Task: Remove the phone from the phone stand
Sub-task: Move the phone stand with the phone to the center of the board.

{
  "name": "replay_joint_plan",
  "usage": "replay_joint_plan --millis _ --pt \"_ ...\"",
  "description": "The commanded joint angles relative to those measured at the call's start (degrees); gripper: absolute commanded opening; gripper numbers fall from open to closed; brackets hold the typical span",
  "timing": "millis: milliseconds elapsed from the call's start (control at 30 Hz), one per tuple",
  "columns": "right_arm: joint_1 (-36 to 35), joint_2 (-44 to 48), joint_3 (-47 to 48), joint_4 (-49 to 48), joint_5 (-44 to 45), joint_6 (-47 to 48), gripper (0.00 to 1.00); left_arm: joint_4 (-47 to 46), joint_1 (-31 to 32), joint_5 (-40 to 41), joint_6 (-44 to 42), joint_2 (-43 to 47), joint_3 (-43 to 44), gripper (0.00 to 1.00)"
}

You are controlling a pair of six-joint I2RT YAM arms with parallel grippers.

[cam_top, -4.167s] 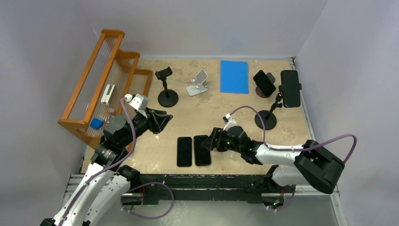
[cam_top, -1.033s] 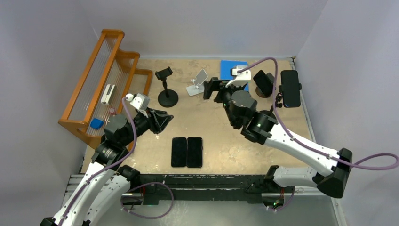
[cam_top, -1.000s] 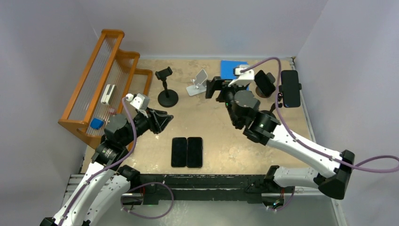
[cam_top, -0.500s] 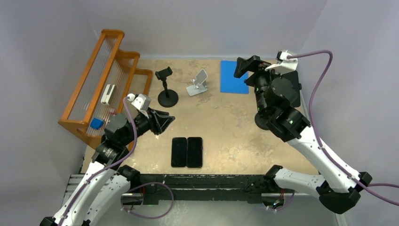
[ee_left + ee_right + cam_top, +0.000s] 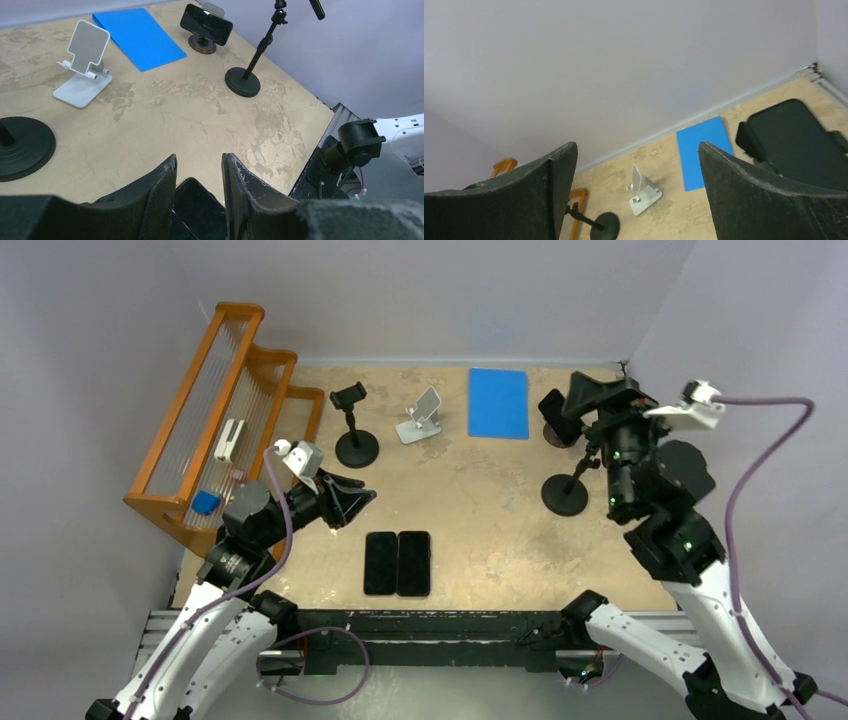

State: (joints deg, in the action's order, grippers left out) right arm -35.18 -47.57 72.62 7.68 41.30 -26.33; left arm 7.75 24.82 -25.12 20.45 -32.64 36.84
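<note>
The right gripper [image 5: 635, 150], spread wide and empty, hovers high at the bench's [image 5: 480, 510] far right. The phone [image 5: 796, 137], clamped atop the tall stand [image 5: 566, 494], lies below, off toward its right finger. The left gripper [image 5: 199, 165], half-parted and empty, sits well apart.

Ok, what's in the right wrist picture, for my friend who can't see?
The right gripper is wide open, its fingers holding nothing. Beyond them, a black phone sits clamped in its holder at right, with a blue mat and an empty silver stand farther off.
</note>
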Motion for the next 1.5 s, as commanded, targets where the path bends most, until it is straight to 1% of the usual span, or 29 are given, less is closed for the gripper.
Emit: replay_joint_plan --millis 0,100,233,300,367,500,633,733,833,933,1033,1167,1267,1333,1367,1467 --pt "0.20 1.63 0.10 5.87 4.03 0.99 0.93 -3.49 0.05 -1.68 0.86 1.01 0.16 0.36" --pt "0.18 0.35 0.57 6.84 3.56 0.85 0.93 -3.89 0.05 -2.36 1.06 1.41 0.10 0.36" --pt "0.60 -1.54 1.09 2.84 3.15 0.95 0.94 -3.97 0.05 -3.52 1.35 1.25 0.07 0.36" --pt "2.18 -3.43 1.93 2.69 3.34 -0.29 0.94 -3.81 0.05 -3.54 1.35 1.31 0.07 0.37" --pt "5.16 -4.07 1.62 1.63 0.64 -2.27 0.95 -3.88 0.07 -3.60 1.43 1.38 -0.06 0.37" --pt "11.11 -1.62 -2.53 -2.86 -6.27 -5.48 0.95 -4.15 0.10 -4.43 1.66 1.10 -0.12 0.37" --pt "11.54 3.73 -8.27 -7.36 -9.98 -5.47 0.94 -4.56 0.14 -5.47 1.78 0.39 -0.18 0.37" --pt "11.54 6.31 -9.13 -7.14 -12.24 -4.31 0.94 -4.83 0.14 -5.48 1.72 -0.04 -0.20 0.37" --pt "11.54 8.00 -8.40 -4.79 -13.42 -3.25 0.94 -5.57 0.14 -5.21 1.89 -0.96 -0.29 0.37" --pt "11.54 10.34 -8.80 -4.04 -15.13 -2.03 0.94 -7.91 0.14 -5.31 4.09 -2.24 -0.54 0.37" --pt "11.49 12.86 -9.69 -3.87 -16.58 -1.25 0.94 -11.90 0.14 -7.38 7.98 -6.23 0.90 0.39" --pt "11.54 14.87 -10.12 -2.78 -17.54 -0.69 0.94 -11.75 0.33 -11.62 11.62 -14.35 7.86 0.41" --pt "11.54 15.67 -10.50 -1.87 -18.32 -0.20 0.94 -14.32 3.21 -12.10 13.21 -18.76 10.84 0.42" --pt "11.53 16.28 -11.01 -1.63 -18.38 0.31 0.94 -16.57 7.63 -9.11 11.91 -20.83 12.15 0.44" --pt "11.54 16.63 -11.39 -1.54 -18.32 0.76 0.94 -16.95 9.91 -7.55 10.77 -21.93 13.03 0.46" --pt "11.54 17.64 -12.56 -1.32 -18.24 1.61 0.94 -16.34 15.59 -2.97 7.52 -26.10 17.15 0.48"
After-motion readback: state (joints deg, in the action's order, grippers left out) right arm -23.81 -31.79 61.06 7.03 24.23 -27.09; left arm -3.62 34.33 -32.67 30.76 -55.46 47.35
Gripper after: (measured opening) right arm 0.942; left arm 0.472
